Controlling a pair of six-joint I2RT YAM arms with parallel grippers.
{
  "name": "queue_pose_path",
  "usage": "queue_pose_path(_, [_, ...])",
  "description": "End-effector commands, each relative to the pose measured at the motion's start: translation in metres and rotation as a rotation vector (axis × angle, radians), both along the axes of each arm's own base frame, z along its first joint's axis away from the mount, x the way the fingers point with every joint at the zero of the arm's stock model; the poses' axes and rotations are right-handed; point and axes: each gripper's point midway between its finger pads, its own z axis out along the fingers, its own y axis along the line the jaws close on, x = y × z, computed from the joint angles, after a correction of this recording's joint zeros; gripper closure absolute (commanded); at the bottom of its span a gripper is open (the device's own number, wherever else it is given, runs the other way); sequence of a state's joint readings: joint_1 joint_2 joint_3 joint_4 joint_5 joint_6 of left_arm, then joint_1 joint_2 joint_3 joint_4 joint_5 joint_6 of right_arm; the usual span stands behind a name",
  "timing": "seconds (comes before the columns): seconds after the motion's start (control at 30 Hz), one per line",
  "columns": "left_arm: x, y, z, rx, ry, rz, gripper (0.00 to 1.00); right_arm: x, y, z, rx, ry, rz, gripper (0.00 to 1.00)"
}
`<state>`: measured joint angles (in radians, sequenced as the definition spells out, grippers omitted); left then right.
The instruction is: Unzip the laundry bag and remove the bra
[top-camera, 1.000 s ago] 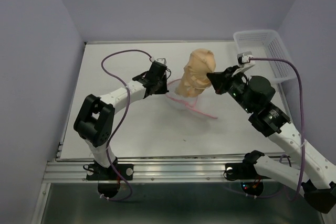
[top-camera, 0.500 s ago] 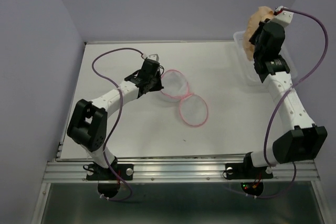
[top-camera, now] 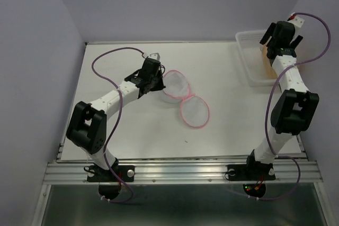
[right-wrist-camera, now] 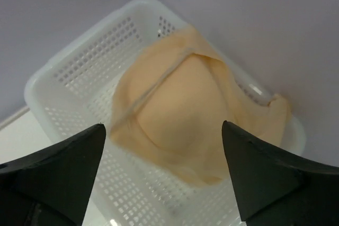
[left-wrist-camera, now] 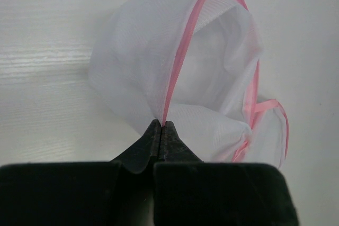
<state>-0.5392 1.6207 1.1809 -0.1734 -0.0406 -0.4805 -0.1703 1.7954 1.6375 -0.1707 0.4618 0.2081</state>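
The laundry bag (top-camera: 185,99) lies unzipped on the table, its two white mesh halves spread apart with pink trim around each. My left gripper (top-camera: 157,81) is shut on the pink zipper edge of the far half (left-wrist-camera: 175,67), the jaws pressed together on the trim (left-wrist-camera: 162,126). The pale peach bra (right-wrist-camera: 180,109) lies loose inside the white lattice basket (right-wrist-camera: 79,62) at the back right. My right gripper (right-wrist-camera: 163,126) hangs above it, wide open, with nothing between its fingers. In the top view the bra (top-camera: 266,61) shows as a peach strip in the basket, under the right gripper (top-camera: 278,36).
The basket (top-camera: 249,70) sits at the table's back right corner against the lilac wall. The right arm stands upright along the right edge. Purple cables loop off both wrists.
My right arm carried the bra from the middle of the table to the basket, then opened; the bra now lies in the basket. The left gripper has kept its hold on the bag.
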Motion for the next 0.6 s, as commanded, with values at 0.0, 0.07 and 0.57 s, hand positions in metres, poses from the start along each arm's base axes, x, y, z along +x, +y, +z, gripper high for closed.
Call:
queue_pose_path(0.0, [0.007, 0.0, 0.024, -0.048, -0.028, 0.061, 1.0, 0.003, 0.038, 0.022, 0.027, 0.003, 0.221, 0.0])
queue_pose_path(0.07, [0.006, 0.003, 0.024, -0.065, -0.019, 0.101, 1.0, -0.006, 0.072, 0.016, 0.088, 0.016, 0.37, 0.0])
queue_pose_path(0.57, [-0.008, 0.012, 0.014, -0.153, 0.013, 0.218, 1.0, -0.181, 0.288, -0.123, 0.547, 0.372, 0.877, 0.0])
